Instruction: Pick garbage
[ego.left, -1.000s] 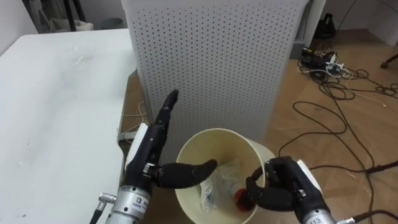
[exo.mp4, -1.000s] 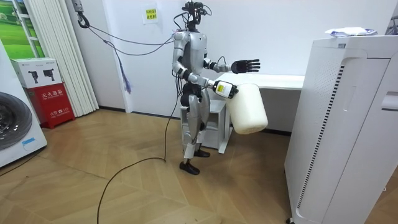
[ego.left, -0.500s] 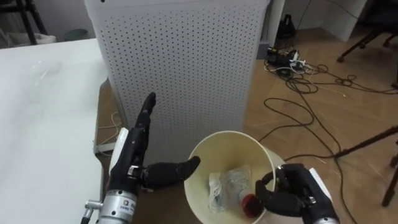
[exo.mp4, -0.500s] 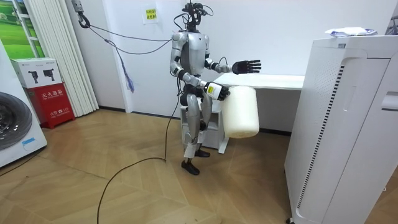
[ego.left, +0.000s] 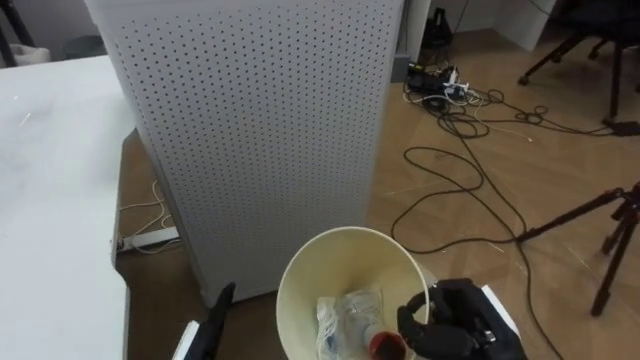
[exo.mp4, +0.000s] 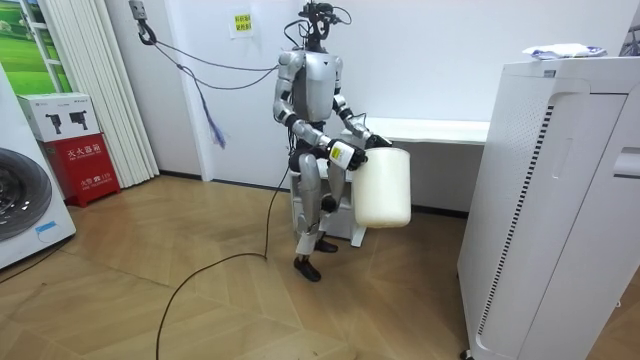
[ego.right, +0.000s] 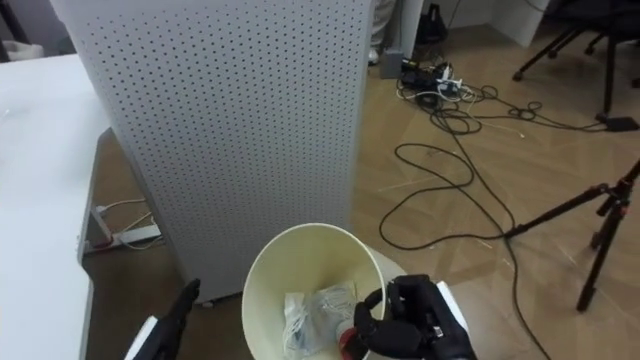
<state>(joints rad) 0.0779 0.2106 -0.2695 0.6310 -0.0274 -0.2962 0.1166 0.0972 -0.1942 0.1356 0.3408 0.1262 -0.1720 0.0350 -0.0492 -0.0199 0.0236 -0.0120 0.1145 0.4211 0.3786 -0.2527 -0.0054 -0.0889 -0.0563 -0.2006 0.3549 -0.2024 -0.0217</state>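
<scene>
Gripping the rim of the round cream plastic bin (ego.left: 340, 258), the right hand (ego.left: 455, 322) is curled tight on it; crumpled clear plastic garbage (ego.left: 345, 315) already lies inside. The left hand (ego.left: 218, 306) seems flat and empty. Emptying the bin probably remains.

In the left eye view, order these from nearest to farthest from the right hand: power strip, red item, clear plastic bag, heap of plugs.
1. The red item, in the bin, beside the right hand.
2. The clear plastic bag, in the bin, left of the red item.
3. The power strip, on the floor, far left.
4. The heap of plugs, on the floor, far ahead.
</scene>
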